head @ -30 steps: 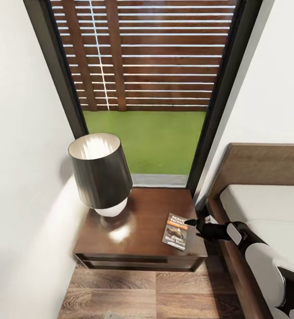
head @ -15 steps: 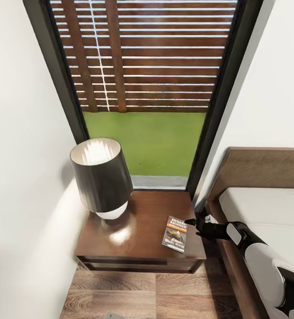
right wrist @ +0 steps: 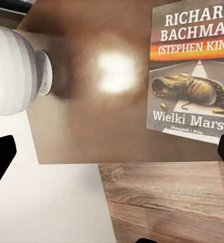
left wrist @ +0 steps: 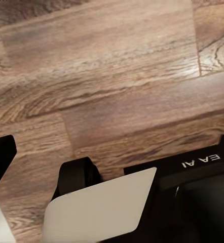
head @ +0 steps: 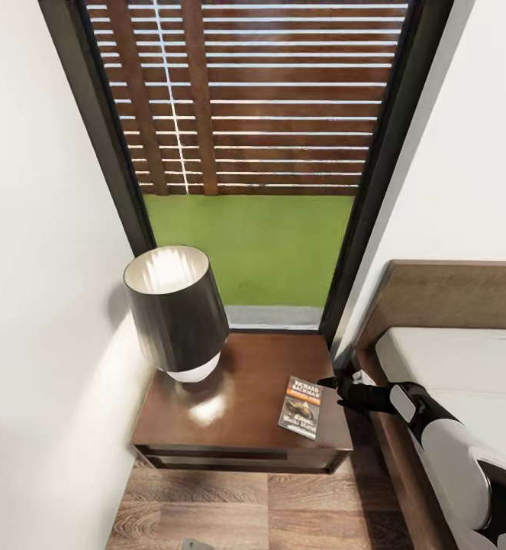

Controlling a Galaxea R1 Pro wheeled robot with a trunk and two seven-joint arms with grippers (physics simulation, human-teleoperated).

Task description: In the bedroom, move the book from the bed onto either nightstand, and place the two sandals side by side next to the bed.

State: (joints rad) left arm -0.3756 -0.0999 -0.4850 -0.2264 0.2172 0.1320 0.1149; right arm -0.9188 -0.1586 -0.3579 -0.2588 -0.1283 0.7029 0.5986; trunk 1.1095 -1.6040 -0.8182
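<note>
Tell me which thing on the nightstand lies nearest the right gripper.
The book, flat beside the right gripper; the lamp stands across the nightstand.

The right arm reaches forward, its hand spread wide and empty.

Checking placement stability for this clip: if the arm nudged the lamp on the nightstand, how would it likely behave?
The lamp looks top-heavy: a tall dark shade over a small white rounded base, so it would probably tip rather than slide. The glossy nightstand top may offer little grip. It stands apart from the book.
</note>
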